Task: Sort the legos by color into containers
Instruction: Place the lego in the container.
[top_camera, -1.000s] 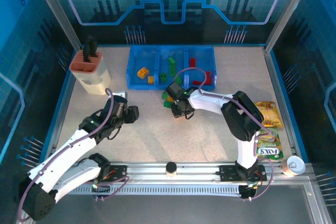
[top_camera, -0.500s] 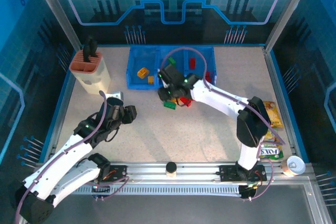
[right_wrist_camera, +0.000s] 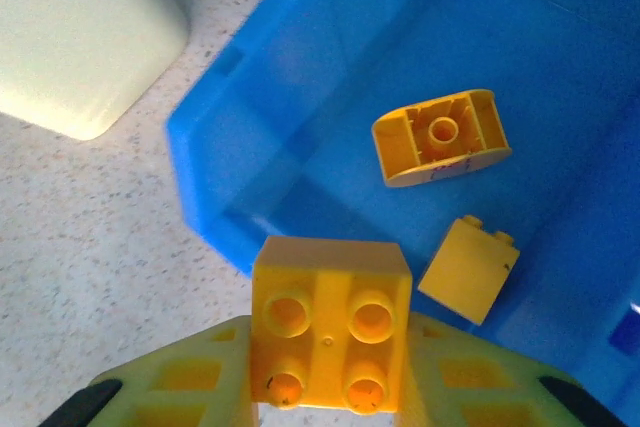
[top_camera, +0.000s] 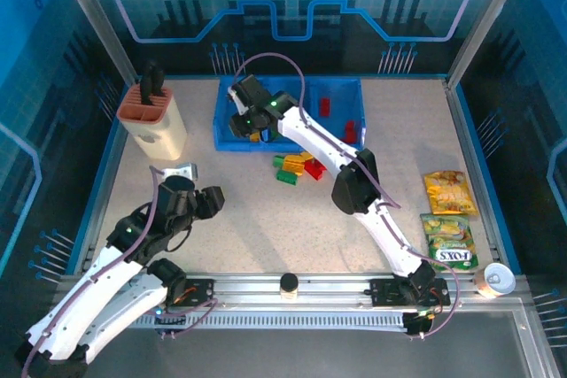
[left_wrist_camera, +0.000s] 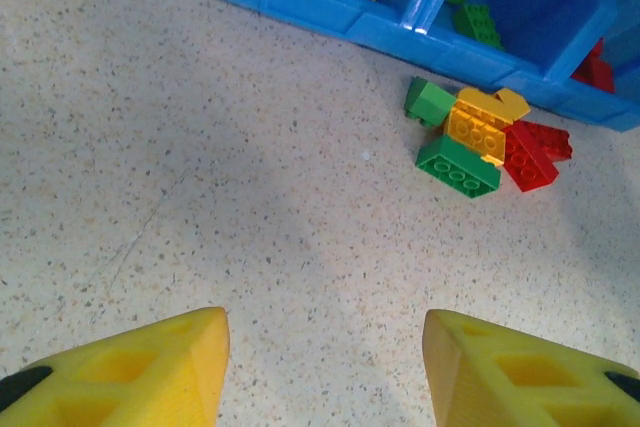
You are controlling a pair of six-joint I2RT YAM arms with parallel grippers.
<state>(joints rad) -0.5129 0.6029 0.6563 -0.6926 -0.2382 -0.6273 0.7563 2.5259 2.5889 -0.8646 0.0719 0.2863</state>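
My right gripper [right_wrist_camera: 330,372] is shut on a yellow four-stud lego [right_wrist_camera: 330,297], held above the near-left corner of the left bin of the blue containers [right_wrist_camera: 300,67]. Two yellow legos [right_wrist_camera: 440,137] lie in that bin. In the top view the right gripper [top_camera: 241,121] reaches over that left bin [top_camera: 223,135]. A small pile of green, yellow and red legos [top_camera: 297,168] lies on the table just in front of the tray. Red legos [top_camera: 324,105] sit in the right bin. My left gripper [left_wrist_camera: 322,347] hangs open over bare table, well short of the pile [left_wrist_camera: 480,142].
A beige holder with a terracotta top [top_camera: 155,121] stands left of the tray. Two snack packets [top_camera: 447,192] lie at the right edge, with a white cup [top_camera: 496,281] near the front rail.
The right arm swung from the pile up and left to the left bin, carrying the yellow lego. The left arm stayed roughly in place.
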